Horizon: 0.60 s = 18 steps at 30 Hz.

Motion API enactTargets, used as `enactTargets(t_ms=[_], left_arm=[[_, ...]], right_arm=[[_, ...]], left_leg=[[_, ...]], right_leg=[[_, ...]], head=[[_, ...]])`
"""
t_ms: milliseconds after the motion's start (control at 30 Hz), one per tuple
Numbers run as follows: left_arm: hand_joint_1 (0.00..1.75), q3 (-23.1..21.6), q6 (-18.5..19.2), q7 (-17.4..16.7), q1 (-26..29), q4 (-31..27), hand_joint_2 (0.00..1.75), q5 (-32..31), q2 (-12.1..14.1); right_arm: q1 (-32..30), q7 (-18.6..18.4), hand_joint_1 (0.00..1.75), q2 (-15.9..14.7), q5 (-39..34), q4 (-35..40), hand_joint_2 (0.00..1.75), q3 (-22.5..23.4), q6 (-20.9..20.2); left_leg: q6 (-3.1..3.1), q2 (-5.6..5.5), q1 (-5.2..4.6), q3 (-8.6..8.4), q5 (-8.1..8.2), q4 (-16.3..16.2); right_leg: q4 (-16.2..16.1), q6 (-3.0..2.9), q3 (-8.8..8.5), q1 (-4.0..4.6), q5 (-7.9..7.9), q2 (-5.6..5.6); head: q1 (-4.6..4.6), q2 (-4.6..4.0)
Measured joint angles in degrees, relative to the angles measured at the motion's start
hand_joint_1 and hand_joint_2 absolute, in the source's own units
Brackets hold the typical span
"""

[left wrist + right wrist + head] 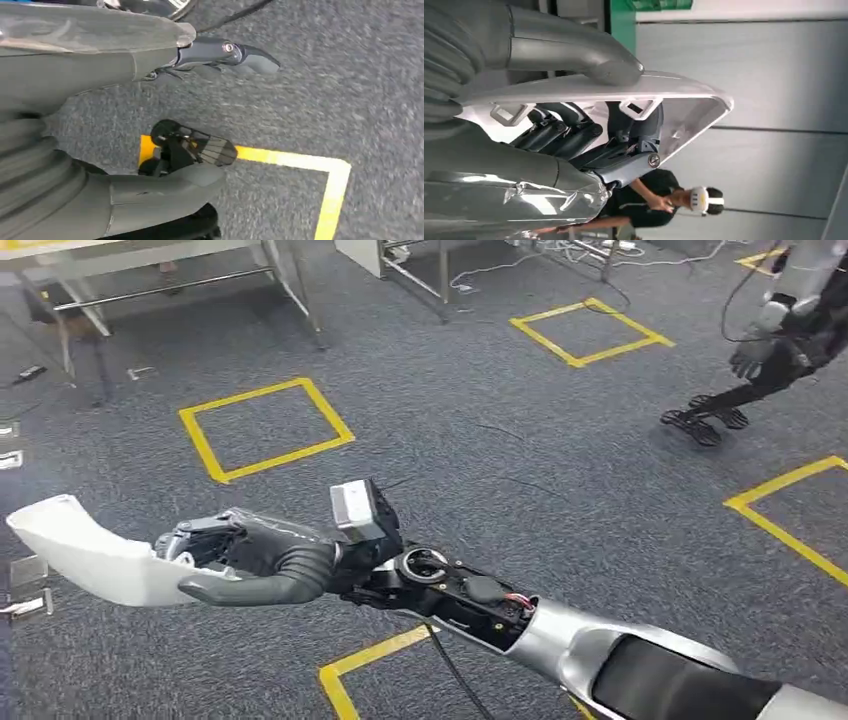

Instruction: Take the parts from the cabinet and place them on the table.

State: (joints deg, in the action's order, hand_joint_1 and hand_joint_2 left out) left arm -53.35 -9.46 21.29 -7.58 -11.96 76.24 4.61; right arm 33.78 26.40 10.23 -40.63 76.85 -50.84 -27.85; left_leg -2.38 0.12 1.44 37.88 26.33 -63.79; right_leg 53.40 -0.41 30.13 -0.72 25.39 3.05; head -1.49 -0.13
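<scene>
floor: grey carpet, marked with yellow tape squares; seen in the head view and the left wrist view.
right arm: silver, stretched across the head view from lower right toward the left.
white part: curved white shell piece, held out over the floor at the left of the head view; in the right wrist view clips are seen on its inner side.
right hand: closed on the white part, thumb laid along one face, dark fingers wrapped on the other.
left hand: nothing held; thumb and dark fingers are seen apart above the carpet.
person: dark top, white headset, seen beyond the part in the right wrist view.
other robot: seen at the top right of the head view, feet on the carpet.
</scene>
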Motion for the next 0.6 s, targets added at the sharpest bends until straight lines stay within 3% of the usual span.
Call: enactTargets(t_ms=[33,67,100,200,233,267,300,333,367,400,433,467,533,567,600], left_arm=[[0.00,0.00,0.00,0.00,-0.06,0.00,1.75,0.00,0.11],[0.00,0.00,0.00,0.00,-0.22,0.00,1.75,0.00,0.04],[0.00,0.00,0.00,0.00,-0.35,0.00,1.75,0.00,0.05],[0.00,0.00,0.00,0.00,-0.13,0.00,1.75,-0.04,0.04],[0.00,0.00,0.00,0.00,-0.11,0.00,1.75,0.00,0.04],[0.00,0.00,0.00,0.00,-0.08,0.00,1.75,-0.02,-0.07],[0.00,0.00,0.00,-0.02,-0.17,0.00,1.75,0.00,-0.02],[0.00,0.00,0.00,-0.02,-0.29,0.00,1.75,0.00,0.00],[0.00,0.00,0.00,-0.02,-0.31,0.00,1.75,0.00,0.00],[0.00,0.00,0.00,-0.02,-0.27,0.00,1.75,-0.02,-0.02],[0.00,0.00,0.00,-0.02,-0.21,0.00,1.75,0.00,-0.04],[0.00,0.00,0.00,-0.04,-0.18,0.00,1.75,0.00,-0.04],[0.00,0.02,0.00,-0.07,-0.19,0.00,1.75,-0.02,-0.04],[0.00,0.02,0.02,-0.07,-0.17,0.00,1.75,-0.02,-0.09],[0.00,0.02,0.02,-0.07,-0.25,0.00,1.75,-0.04,-0.09]], right_arm=[[0.02,0.02,1.75,0.02,0.00,0.00,1.75,0.00,0.00],[0.08,0.02,1.75,0.04,0.00,0.00,1.75,0.00,0.00],[0.17,0.07,1.75,0.02,0.00,0.00,1.75,0.02,0.00],[0.19,0.11,1.75,0.04,-0.04,-0.02,1.75,0.02,0.00],[0.19,0.11,1.75,0.04,-0.04,0.00,1.75,0.02,0.00],[0.23,0.13,1.75,0.04,-0.06,0.00,1.75,0.02,0.00],[0.24,0.15,1.75,0.04,-0.09,0.00,1.75,0.04,-0.02],[0.21,0.15,1.75,0.02,-0.09,-0.02,1.75,0.07,-0.02],[0.14,0.15,1.75,0.02,-0.09,-0.11,1.75,0.04,0.00],[0.05,0.15,1.75,0.00,-0.09,-0.20,1.75,0.07,0.00],[0.01,0.15,1.75,-0.02,-0.09,-0.24,1.75,0.04,0.00],[-0.03,0.15,1.75,-0.02,-0.09,-0.28,1.75,0.06,0.00],[0.02,-0.06,1.75,-0.02,-0.09,-0.31,1.75,0.07,-0.02],[0.13,-0.37,1.75,-0.02,-0.09,-0.31,1.75,0.07,-0.04],[0.28,-0.87,1.75,-0.02,0.08,-0.29,1.75,0.04,-0.13]], left_leg=[[0.02,1.16,0.00,-3.16,-2.29,5.74],[0.11,3.66,-0.22,-5.00,-2.37,9.67],[0.95,2.59,-0.55,-5.00,-2.77,9.75],[1.91,1.21,-0.65,-4.57,-2.53,9.42],[2.34,0.75,-0.40,-4.76,-2.73,9.66],[2.56,0.32,-0.32,-4.77,-2.78,9.70],[2.95,0.01,-0.32,-4.75,-2.79,9.69],[3.17,-0.48,-0.40,-4.73,-2.79,9.69],[3.26,-1.02,-0.54,-4.72,-2.77,9.69],[3.31,-1.38,-0.65,-4.73,-2.73,9.68],[3.32,-1.92,-0.69,-4.77,-2.73,9.65],[3.31,-2.46,-0.71,-4.81,-2.72,9.60],[3.20,-3.26,-0.71,-5.01,-2.63,9.47],[3.07,-3.50,-0.67,-4.95,-2.55,9.47],[2.82,-3.72,-1.12,-4.69,-2.48,9.07]], right_leg=[[0.14,0.27,-0.12,-0.02,0.19,0.47],[0.31,0.64,-0.11,0.24,0.43,0.83],[0.56,0.99,0.02,0.69,0.63,1.13],[0.48,1.68,-0.32,0.70,0.83,2.26],[0.68,2.15,-0.20,0.51,1.25,2.09],[2.27,2.44,0.27,0.19,2.59,-0.19],[6.15,2.50,1.89,0.20,4.94,-1.66],[11.52,2.57,4.34,0.20,7.48,-2.33],[16.75,2.64,6.85,0.20,9.49,-2.62],[20.23,2.64,8.64,0.20,10.36,-2.71],[20.89,2.59,9.22,0.20,9.73,-2.75],[18.74,2.43,8.47,0.20,7.72,-2.80],[8.47,1.77,4.09,0.21,1.75,-3.12],[3.90,1.39,2.22,0.20,-0.32,-3.91],[2.11,1.23,1.51,0.39,0.12,-4.30]], head=[[0.02,0.00],[0.18,0.00],[0.29,0.00],[-0.50,0.00],[-0.44,0.00],[-0.68,0.00],[-1.00,0.00],[-1.38,0.00],[-1.66,0.00],[-1.77,0.00],[-1.81,0.00],[-1.86,0.00],[-2.23,0.00],[-2.45,0.00],[-2.42,0.00]])
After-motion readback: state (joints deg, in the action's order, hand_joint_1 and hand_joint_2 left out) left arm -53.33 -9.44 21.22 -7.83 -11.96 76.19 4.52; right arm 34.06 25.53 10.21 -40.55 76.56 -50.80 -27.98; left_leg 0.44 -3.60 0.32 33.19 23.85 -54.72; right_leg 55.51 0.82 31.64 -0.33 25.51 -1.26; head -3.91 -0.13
